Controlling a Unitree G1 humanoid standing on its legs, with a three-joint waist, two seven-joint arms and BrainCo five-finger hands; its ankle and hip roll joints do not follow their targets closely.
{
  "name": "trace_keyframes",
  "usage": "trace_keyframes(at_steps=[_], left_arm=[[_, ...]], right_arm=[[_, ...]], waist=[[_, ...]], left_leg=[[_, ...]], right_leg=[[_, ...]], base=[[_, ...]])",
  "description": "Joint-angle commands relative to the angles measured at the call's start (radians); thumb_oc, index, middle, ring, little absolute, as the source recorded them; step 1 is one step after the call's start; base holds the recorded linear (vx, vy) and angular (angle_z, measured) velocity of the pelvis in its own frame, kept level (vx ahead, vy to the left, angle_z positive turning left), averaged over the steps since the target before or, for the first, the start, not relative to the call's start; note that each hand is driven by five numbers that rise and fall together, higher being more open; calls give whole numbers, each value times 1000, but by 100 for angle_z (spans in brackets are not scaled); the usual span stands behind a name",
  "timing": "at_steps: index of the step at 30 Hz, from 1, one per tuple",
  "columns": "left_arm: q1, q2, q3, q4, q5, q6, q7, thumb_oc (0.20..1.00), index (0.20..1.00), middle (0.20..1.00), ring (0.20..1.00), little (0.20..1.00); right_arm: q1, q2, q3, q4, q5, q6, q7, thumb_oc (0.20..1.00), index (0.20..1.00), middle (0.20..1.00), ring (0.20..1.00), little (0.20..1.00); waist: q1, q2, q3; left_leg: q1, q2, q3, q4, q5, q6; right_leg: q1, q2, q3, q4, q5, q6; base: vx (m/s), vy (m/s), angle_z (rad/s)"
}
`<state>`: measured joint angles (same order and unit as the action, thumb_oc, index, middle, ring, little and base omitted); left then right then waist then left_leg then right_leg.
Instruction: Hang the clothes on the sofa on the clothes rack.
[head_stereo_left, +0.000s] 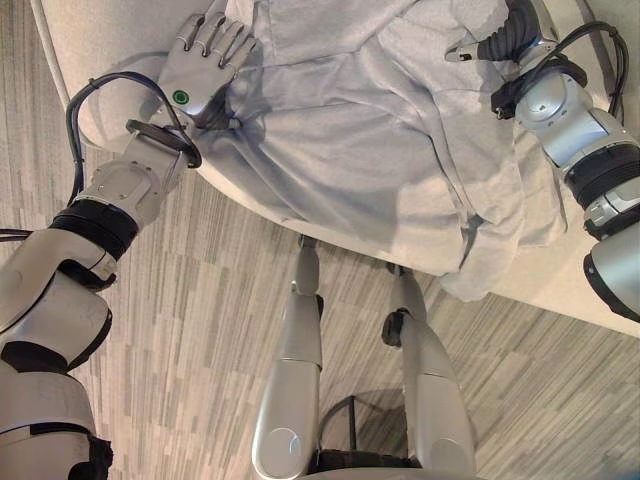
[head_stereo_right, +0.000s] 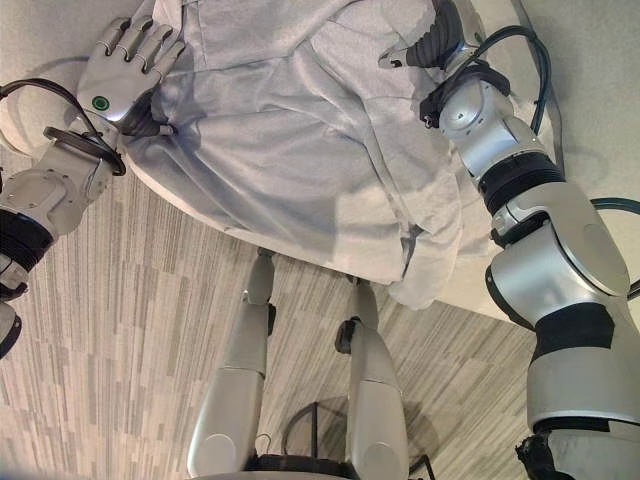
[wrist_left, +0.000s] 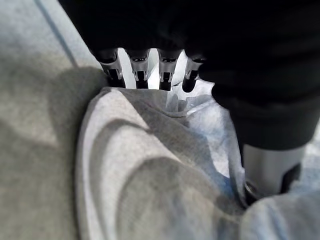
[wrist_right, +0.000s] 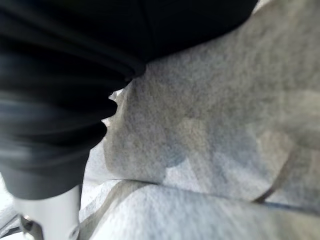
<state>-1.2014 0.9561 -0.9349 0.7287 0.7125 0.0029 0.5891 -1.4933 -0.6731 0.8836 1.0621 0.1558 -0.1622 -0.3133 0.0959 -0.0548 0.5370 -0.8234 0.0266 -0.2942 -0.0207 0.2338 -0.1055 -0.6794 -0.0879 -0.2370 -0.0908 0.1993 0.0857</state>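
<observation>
A pale grey sweatshirt (head_stereo_left: 370, 140) lies spread over the seat of the light sofa (head_stereo_left: 90, 40), one edge of it hanging over the sofa's front toward the striped carpet floor (head_stereo_left: 200, 330).

My left hand (head_stereo_left: 200, 70) rests at the garment's left edge, back of the hand up. Its fingers (head_stereo_left: 215, 38) lie straight and spread flat, their tips on the cloth and the sofa beside it, holding nothing. In my left wrist view the same fingers (wrist_left: 137, 65) reach out in a row past a rumpled fold of the sweatshirt (wrist_left: 150, 165).

My right hand (head_stereo_left: 505, 40) is at the garment's far right side, over the cloth. Its dark cover hides most of it, and I cannot tell whether those fingers are closed or loose. My right wrist view looks onto grey fabric (wrist_right: 215, 125) from very close.
</observation>
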Motion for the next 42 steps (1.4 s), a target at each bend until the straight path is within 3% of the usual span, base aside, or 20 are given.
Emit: trace_keyframes(at_steps=[1,2,3,7,8,9,10,19,20,22,24,31,37,42], left_arm=[[63,26,66,26,-54,22,-6,1000,1000,1000,1000,1000],[65,25,66,27,-54,22,-6,1000,1000,1000,1000,1000],[77,14,67,43,-68,21,-21,887,887,887,887,887],[92,-14,71,78,-96,16,-44,200,200,200,200,200],[94,-25,64,87,-103,14,-51,200,200,200,200,200],[93,-34,60,89,-108,12,-56,200,200,200,200,200],[95,-41,61,98,-111,12,-54,200,200,200,200,200],[111,-92,97,102,-140,21,-39,200,200,200,200,200],[120,-102,153,75,-161,36,-13,200,200,200,200,200],[122,-101,166,70,-162,38,-7,200,200,200,200,200],[177,-128,304,-12,-200,52,46,200,200,200,200,200],[343,-203,564,-188,-263,35,119,200,200,200,200,200],[481,-235,689,-328,-254,17,120,200,200,200,200,200],[583,-264,754,-404,-253,-1,104,200,200,200,200,200]], right_arm=[[-10,-7,-32,49,-9,-5,-15,1000,1000,1000,1000,1000],[-8,-6,-31,50,-9,-5,-15,1000,1000,1000,1000,1000],[-8,-2,-32,55,-11,-1,-17,1000,1000,1000,1000,1000],[-14,9,-29,76,-26,12,-19,1000,1000,1000,1000,1000],[-21,16,-23,92,-36,20,-20,774,774,774,774,774],[-26,20,-19,104,-44,26,-20,373,373,373,373,373],[-30,24,-16,113,-50,31,-20,200,200,200,200,200],[-26,43,-38,124,-33,35,-32,200,200,200,200,200],[-9,31,-69,78,-29,31,-56,200,200,200,200,200],[-1,25,-79,58,-28,29,-64,200,200,200,200,200],[74,-20,-161,-98,-74,26,-119,200,200,200,200,200],[323,-80,-416,-409,-243,55,-233,200,200,200,200,200],[560,-61,-598,-604,-330,58,-247,200,200,200,200,200],[710,-46,-671,-708,-380,54,-223,200,200,200,200,200]], waist=[[13,-39,-17],[15,-39,-17],[14,-40,-17],[11,-41,-17],[10,-40,-17],[9,-40,-17],[8,-40,-17],[-2,-46,-17],[-3,-47,-17],[-5,-46,-17],[-5,-42,-17],[-7,-28,-17],[-13,-16,-67],[-18,-12,-129]], left_leg=[[79,36,24,-66,-67,6],[85,39,26,-66,-74,6],[84,39,28,-66,-75,6],[81,39,29,-65,-73,7],[78,38,30,-65,-73,7],[77,38,31,-65,-73,8],[75,38,32,-65,-73,8],[77,37,36,-65,-72,8],[86,35,42,-65,-75,8],[91,35,43,-65,-76,8],[124,31,50,-65,-84,9],[256,27,72,-65,-114,10],[364,31,92,-65,-138,5],[431,30,103,-67,-143,2]], right_leg=[[1,-50,67,43,-45,81],[6,-48,67,43,-50,81],[4,-47,68,44,-50,80],[0,-47,68,48,-52,79],[-2,-47,70,49,-52,79],[-4,-47,70,50,-52,78],[-6,-46,71,51,-52,79],[-10,-45,76,53,-50,78],[-3,-47,77,55,-51,79],[1,-47,78,55,-51,79],[26,-48,83,58,-56,79],[141,-59,93,70,-75,76],[247,-68,92,76,-94,73],[321,-79,81,68,-93,72]], base=[[0,0,0],[0,0,0],[0,0,0],[0,0,0],[0,0,0],[0,0,0],[0,0,0],[0,0,0],[0,0,0],[0,0,0],[-3,-21,-2],[3,-48,-3],[13,-52,-7],[34,-45,-1]])
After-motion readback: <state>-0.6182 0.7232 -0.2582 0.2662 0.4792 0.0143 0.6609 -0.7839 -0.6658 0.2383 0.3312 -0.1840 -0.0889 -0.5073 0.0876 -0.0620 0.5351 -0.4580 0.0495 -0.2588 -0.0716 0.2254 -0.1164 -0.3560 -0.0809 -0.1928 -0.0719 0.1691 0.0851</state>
